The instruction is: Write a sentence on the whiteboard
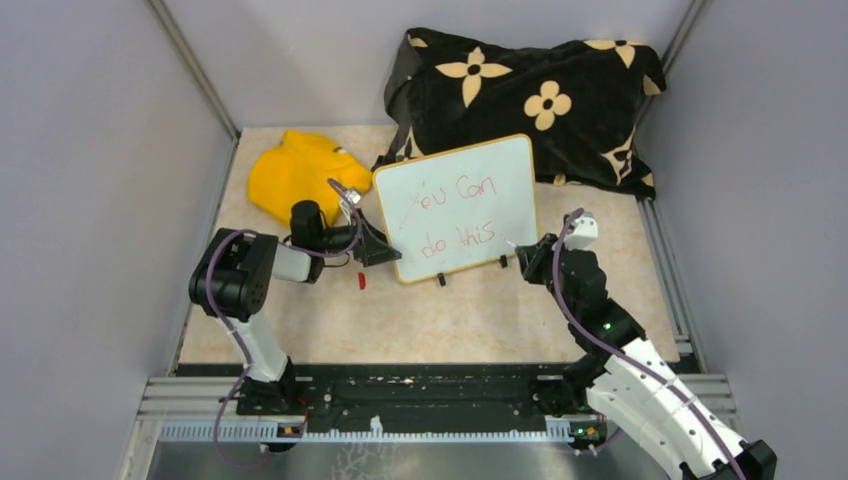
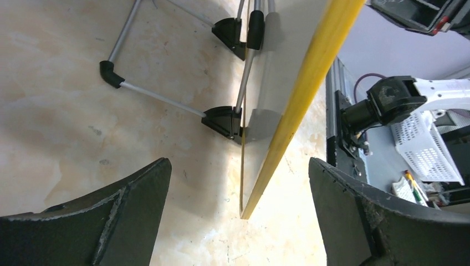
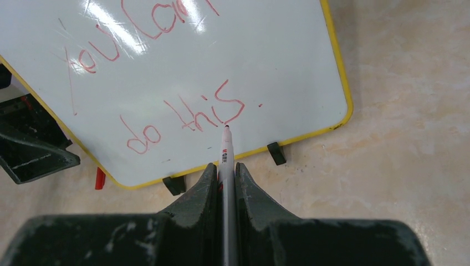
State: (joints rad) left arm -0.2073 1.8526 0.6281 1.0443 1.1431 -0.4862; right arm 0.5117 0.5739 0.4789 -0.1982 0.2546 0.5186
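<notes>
The whiteboard (image 1: 500, 170) stands tilted on black clip feet mid-table, and its yellow rim (image 2: 302, 105) shows edge-on in the left wrist view. The sentence (image 1: 456, 238) is in red: "You Can" above "do this" (image 3: 183, 116). My right gripper (image 3: 224, 166) is shut on a white marker (image 3: 226, 152). The marker's tip sits just under the "s" of "this". My left gripper (image 2: 238, 216) is open at the board's lower left corner (image 1: 385, 245). The corner lies between the jaws and touches neither.
A red cap (image 1: 361, 280) lies on the table by the board's left foot. A yellow cloth (image 1: 300, 175) sits at back left, and a black flowered cushion (image 1: 530, 95) behind the board. The board's wire stand legs (image 2: 161, 97) spread out behind it.
</notes>
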